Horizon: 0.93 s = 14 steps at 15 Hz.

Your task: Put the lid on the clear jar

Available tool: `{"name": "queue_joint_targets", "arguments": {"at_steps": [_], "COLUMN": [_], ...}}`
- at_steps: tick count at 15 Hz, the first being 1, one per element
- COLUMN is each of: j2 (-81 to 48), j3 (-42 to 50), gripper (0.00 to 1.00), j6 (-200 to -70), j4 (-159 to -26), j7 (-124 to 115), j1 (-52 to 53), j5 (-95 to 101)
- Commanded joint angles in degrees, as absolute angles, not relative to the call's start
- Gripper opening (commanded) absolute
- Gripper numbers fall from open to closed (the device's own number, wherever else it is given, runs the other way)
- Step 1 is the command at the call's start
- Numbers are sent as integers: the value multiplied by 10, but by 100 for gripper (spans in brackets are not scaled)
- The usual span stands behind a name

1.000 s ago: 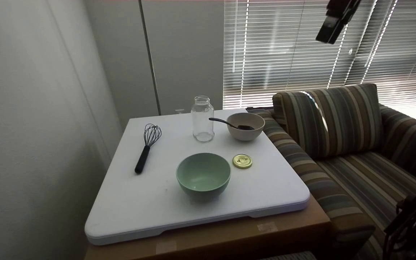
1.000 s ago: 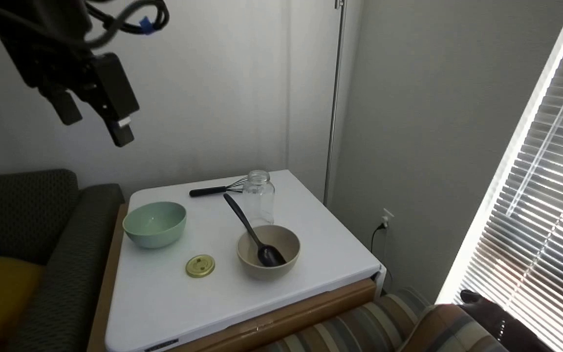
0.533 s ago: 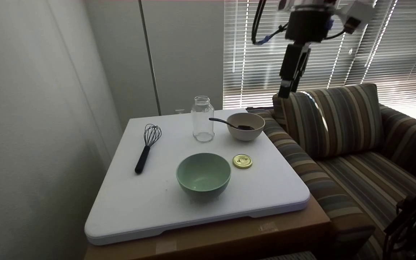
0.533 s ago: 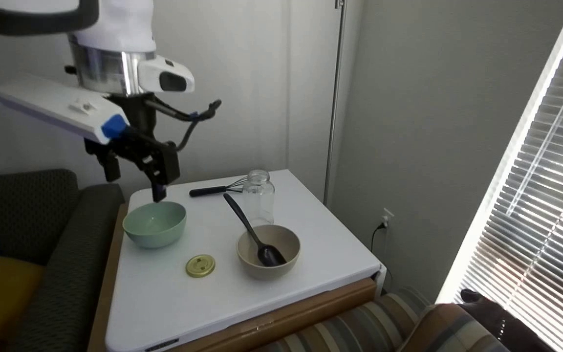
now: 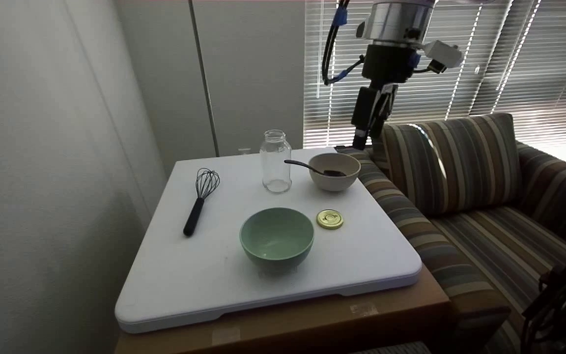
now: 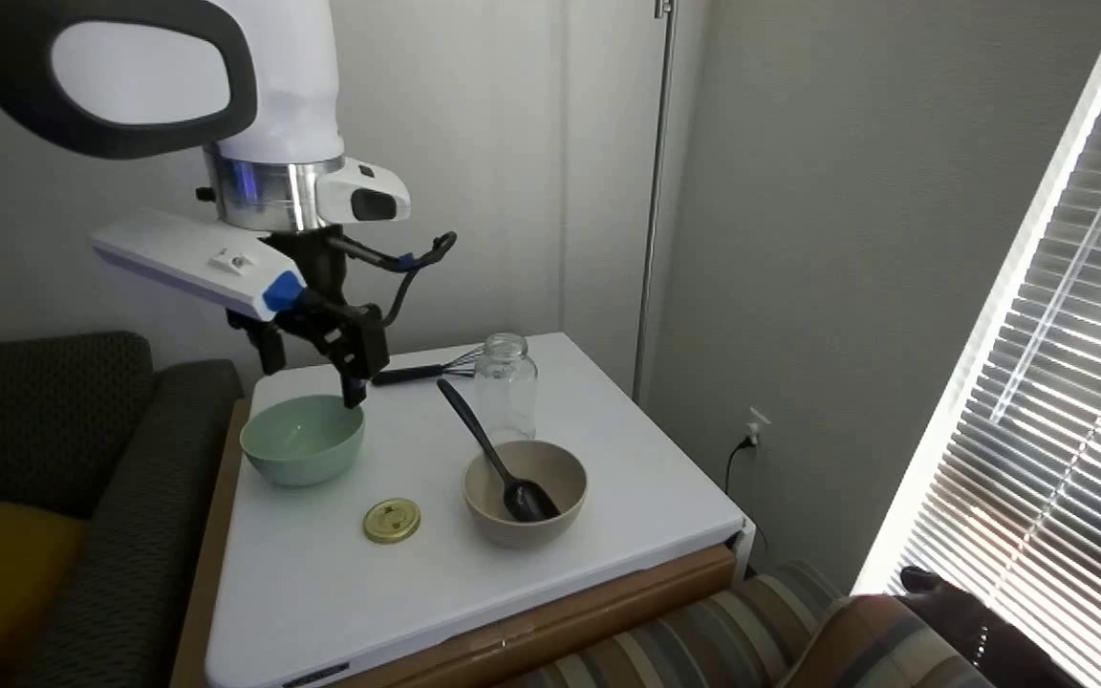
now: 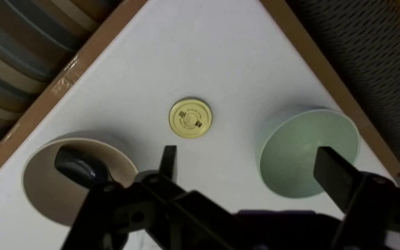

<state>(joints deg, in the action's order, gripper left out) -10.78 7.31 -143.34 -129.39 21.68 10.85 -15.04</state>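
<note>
The lid point(image 5: 329, 219) is a flat yellowish-green disc lying on the white table, between the green bowl and the beige bowl; it also shows in an exterior view point(image 6: 392, 521) and in the wrist view point(image 7: 190, 118). The clear jar point(image 5: 276, 164) stands upright and open-topped behind the beige bowl's spoon in an exterior view point(image 6: 507, 382). My gripper point(image 6: 313, 385) is open and empty, high above the table; in the wrist view its fingers point(image 7: 248, 152) are wide apart, with the lid ahead of the left fingertip. It also shows in an exterior view point(image 5: 367, 137).
The green bowl point(image 5: 277, 241) stands beside the lid. The beige bowl point(image 6: 512, 535) holds a black spoon point(image 6: 528, 499) whose handle leans out toward the jar. A whisk point(image 5: 194, 216) lies near the wall side. A striped armchair point(image 5: 460, 196) and a dark sofa point(image 6: 34, 411) border the table.
My arm has come down into both exterior views, the gripper moving lower and inward over the table. It stays open. The lid, jar, bowls and whisk have not moved.
</note>
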Motion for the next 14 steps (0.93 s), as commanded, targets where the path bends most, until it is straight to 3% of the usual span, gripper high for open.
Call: {"name": "queue_joint_targets", "arguments": {"at_steps": [1, 8, 14], "j2": [-159, -355, -460], "j3": [7, -96, -39], "gripper": [100, 100, 100], "j6": [-1557, -1659, -1690], "j4": [-1299, -1225, -1127], "j7": [189, 141, 49], "j1": [52, -41, -3], "j5": [-196, -217, -112]}}
